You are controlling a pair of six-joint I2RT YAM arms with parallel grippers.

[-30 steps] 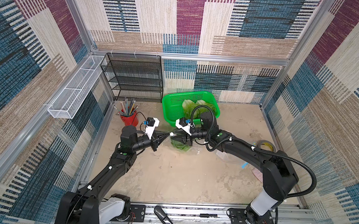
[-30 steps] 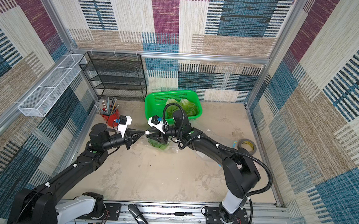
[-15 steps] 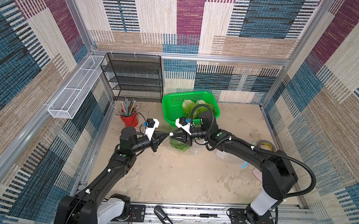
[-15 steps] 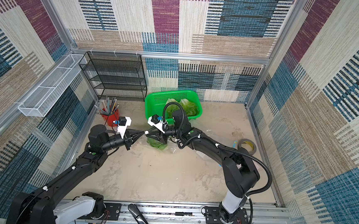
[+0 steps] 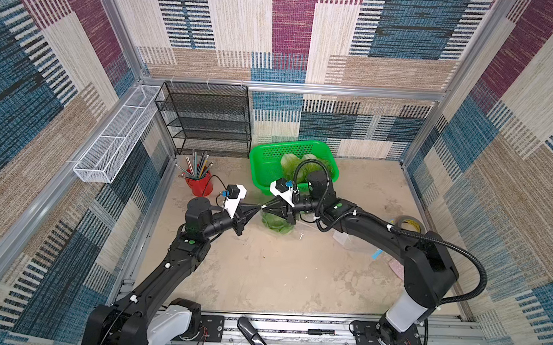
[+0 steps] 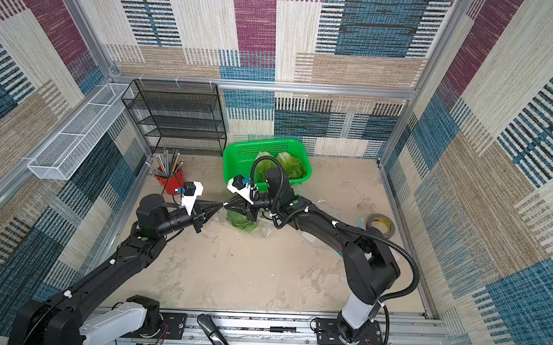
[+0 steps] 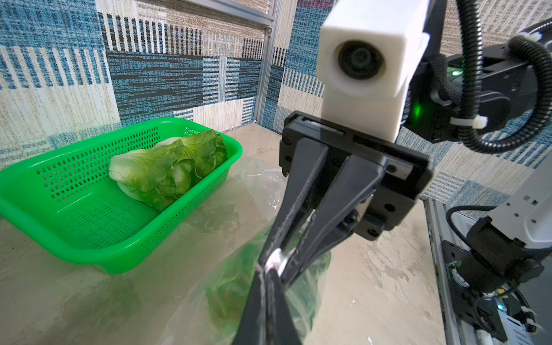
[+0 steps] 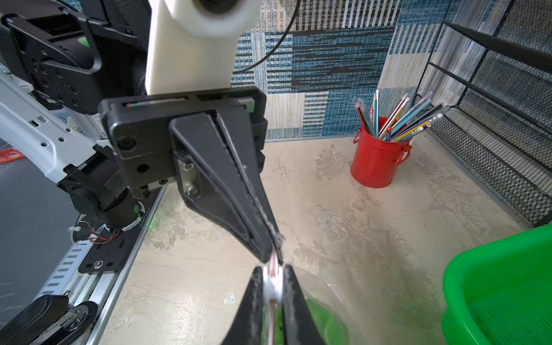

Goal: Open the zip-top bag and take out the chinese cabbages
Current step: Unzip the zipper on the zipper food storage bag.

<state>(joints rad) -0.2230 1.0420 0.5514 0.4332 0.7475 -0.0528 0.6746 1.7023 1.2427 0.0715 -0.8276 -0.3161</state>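
right wrist view: right gripper (image 8: 272, 269) pinched onto the white zip tab (image 8: 271, 288) of the zip-top bag (image 8: 337, 301), left gripper (image 8: 273, 254) clamped flat on the same edge, tip to tip. of the chinese cabbages (image 5: 276, 222) one lies inside the bag, two farther off in the green basket (image 5: 262, 159)

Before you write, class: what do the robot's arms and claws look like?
The left arm and right arm are black, white near the base. The left claw and right claw are black tapering wedges under white camera blocks. A ribbed black cable runs along the right arm.
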